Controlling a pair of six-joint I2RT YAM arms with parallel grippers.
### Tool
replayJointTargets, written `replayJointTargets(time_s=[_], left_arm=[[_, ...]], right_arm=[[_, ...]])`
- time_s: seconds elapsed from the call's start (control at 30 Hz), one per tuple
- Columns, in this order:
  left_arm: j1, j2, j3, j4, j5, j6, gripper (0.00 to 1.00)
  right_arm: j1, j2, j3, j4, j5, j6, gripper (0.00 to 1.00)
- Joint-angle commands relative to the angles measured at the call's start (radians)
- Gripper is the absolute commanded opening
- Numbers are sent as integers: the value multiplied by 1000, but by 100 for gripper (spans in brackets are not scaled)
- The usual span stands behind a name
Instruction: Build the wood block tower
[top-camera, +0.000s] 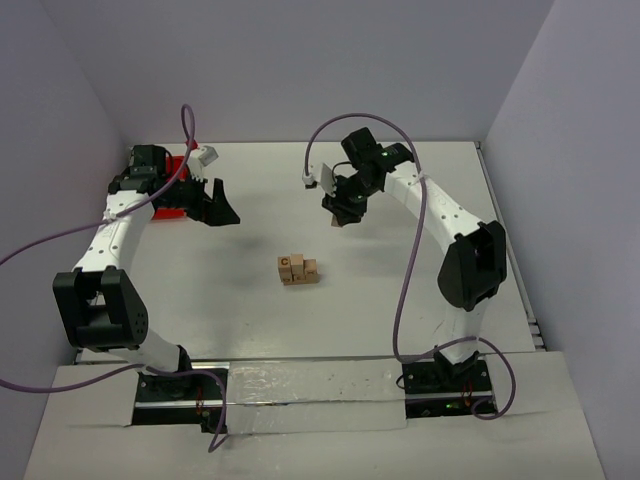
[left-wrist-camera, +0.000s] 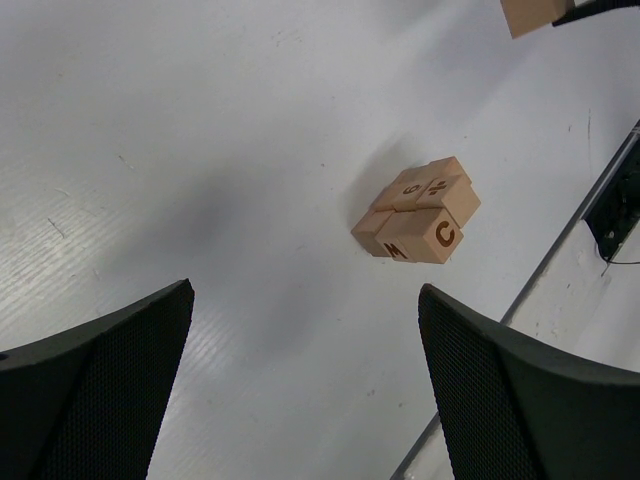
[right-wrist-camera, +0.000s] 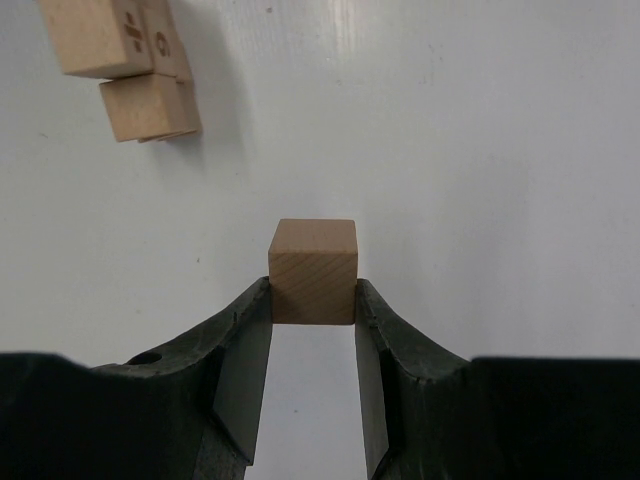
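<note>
Wood block tower (top-camera: 298, 270) stands part-built at mid desk (top-camera: 400, 300); right end effector (right-wrist-camera: 312, 300), closed on a plain cube (right-wrist-camera: 312, 262) on its far side, should next seat it squarely on top; left end effector (left-wrist-camera: 305, 292) hangs wide open, empty.

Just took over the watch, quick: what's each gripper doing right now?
Left gripper: open, holding nothing.
Right gripper: closed on a plain wooden cube.
</note>
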Motion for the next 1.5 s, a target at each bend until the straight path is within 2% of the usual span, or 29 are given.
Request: replayJointTargets(time_s=[0.0,0.23,0.53,1.47], left_arm=[[-5,-21,4,41,12,-17,99],[-4,-20,8,32,17,-12,99],[-5,-36,-2,18,16,-4,99],[-5,-54,-27,0,-3,35,99]], right_arm=[[26,-83,-48,-46,-30,-66,3],[114,-140,-129,-42,-13,-114,4],[199,-129,-152,-23,-6,-78,5],[278,-13,-88,25,57,14,12]])
